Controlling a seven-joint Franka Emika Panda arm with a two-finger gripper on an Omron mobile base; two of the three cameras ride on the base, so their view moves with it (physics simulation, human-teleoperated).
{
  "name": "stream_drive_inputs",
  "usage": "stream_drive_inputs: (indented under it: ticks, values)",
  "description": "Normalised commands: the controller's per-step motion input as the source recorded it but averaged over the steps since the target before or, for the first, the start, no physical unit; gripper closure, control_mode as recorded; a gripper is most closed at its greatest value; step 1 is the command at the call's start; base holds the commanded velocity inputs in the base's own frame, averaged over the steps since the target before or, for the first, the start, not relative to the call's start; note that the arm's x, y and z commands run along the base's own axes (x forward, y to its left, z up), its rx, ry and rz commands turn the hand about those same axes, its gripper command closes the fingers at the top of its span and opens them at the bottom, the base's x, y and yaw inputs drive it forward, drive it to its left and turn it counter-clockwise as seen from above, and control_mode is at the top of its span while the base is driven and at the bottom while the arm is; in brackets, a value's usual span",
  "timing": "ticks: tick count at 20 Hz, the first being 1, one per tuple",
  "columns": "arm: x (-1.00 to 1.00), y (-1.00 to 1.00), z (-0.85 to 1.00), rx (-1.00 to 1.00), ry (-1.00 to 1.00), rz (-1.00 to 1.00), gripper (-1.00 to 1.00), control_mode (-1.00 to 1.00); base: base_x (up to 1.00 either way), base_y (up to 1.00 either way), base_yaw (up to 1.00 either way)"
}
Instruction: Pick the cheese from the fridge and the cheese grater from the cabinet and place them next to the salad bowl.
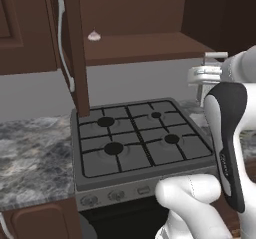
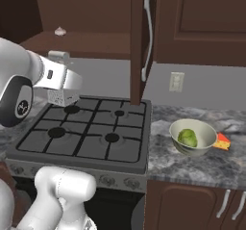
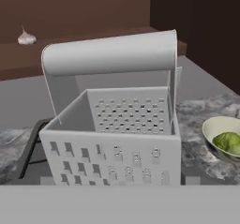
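Cheese grater [image 2: 63,96] hangs over the stove [image 2: 86,135] at the gripper [image 2: 65,90] in the right base view; salad bowl [image 2: 193,136] at 3 o'clock contains lettuce [image 2: 188,137], cheese [image 2: 222,141] beside it. Hand view: grater close, jaws wide; grip cannot be confirmed.

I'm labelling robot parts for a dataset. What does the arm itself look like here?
The arm is made of glossy white rounded shells with dark charcoal joint covers, one bearing small white lettering. In the right base view, a dark round joint cap carries a white logo mark. The wrist section is a boxy white block with a small dark marking. No loose cables are visible.
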Motion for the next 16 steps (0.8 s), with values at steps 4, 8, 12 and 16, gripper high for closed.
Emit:
stream_drive_inputs:
  ticks: [4, 8, 12, 16]
  values:
    - [0.00, 0.00, 0.00, 0.00, 0.00, 0.00, 1.00, 1.00, -1.00, 0.00, -0.02]
    - [0.00, 0.00, 0.00, 0.00, 0.00, 0.00, 1.00, 1.00, -1.00, 0.00, -0.03]
    - [0.00, 0.00, 0.00, 0.00, 0.00, 0.00, 1.00, 1.00, -0.80, -0.14, -0.23]
    - [0.00, 0.00, 0.00, 0.00, 0.00, 0.00, 1.00, 1.00, -0.36, -0.70, -0.46]
